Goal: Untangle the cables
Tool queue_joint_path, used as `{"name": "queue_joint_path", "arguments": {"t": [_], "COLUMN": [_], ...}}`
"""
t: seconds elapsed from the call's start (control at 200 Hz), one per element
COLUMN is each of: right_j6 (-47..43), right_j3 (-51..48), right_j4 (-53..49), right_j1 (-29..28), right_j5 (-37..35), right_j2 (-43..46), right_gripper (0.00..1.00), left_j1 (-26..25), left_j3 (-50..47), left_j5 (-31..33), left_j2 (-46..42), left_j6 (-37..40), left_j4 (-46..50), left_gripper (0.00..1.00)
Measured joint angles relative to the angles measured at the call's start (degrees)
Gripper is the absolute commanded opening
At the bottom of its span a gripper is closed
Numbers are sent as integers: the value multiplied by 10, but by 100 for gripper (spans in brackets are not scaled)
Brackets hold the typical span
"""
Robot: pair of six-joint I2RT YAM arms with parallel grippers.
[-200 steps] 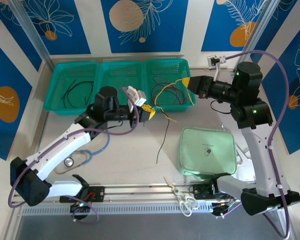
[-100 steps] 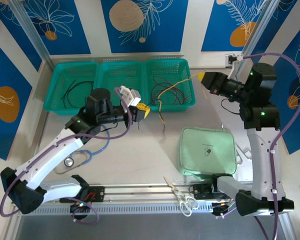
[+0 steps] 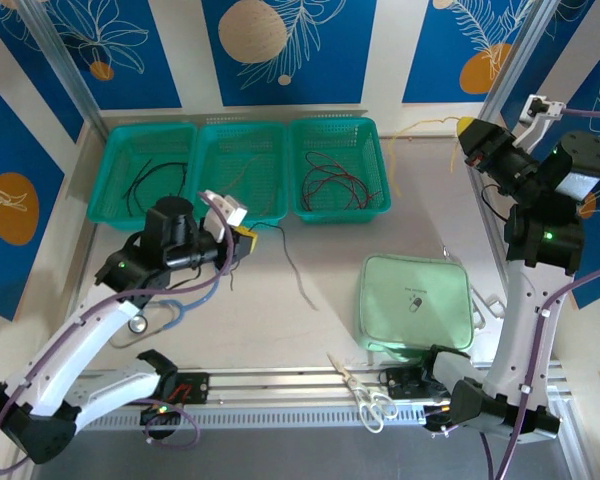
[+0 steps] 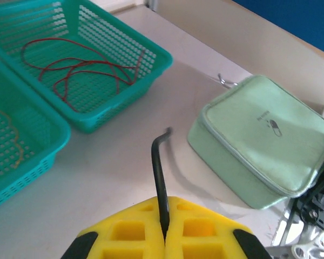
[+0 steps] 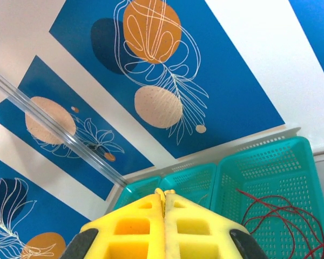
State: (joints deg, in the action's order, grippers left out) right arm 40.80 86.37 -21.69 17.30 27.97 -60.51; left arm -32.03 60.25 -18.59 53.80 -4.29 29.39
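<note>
Three teal baskets [image 3: 242, 126], one green pouch [image 3: 415, 300], one stethoscope [image 3: 139, 323]

three teal baskets [image 3: 242, 127] line the desk's [image 3: 280, 345] far side; nearer lie a pale green zip pouch [image 3: 415, 300], scissors [image 3: 365, 395] and a light-blue stethoscope [image 3: 138, 323].

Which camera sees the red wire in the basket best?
The left wrist view: the red wire lies close, loops whole, in its basket. Top external shows it small; right wrist catches part at the corner.
</note>
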Motion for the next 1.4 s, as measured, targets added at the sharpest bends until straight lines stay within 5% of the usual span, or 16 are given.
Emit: {"name": "queue_joint_path", "arguments": {"t": [0.355,1.025,1.401], "right_j6": [15,16,14], "right_j3": [-38,-55,-67], "right_j4": [9,5,28], "right_j1": [-4,-72,-150], "right_j5": [20,20,-7], "right_j2": [12,9,-38], "right_gripper": [0,0,0], "left_j1": [138,341,442], "left_j3": [139,419,363], "left_j5": [6,-35,-23], "left_j2": [49,302,399], "left_j6": [-7,24,3], "left_j4": [64,25,-71], "left_gripper": [0,0,0]}}
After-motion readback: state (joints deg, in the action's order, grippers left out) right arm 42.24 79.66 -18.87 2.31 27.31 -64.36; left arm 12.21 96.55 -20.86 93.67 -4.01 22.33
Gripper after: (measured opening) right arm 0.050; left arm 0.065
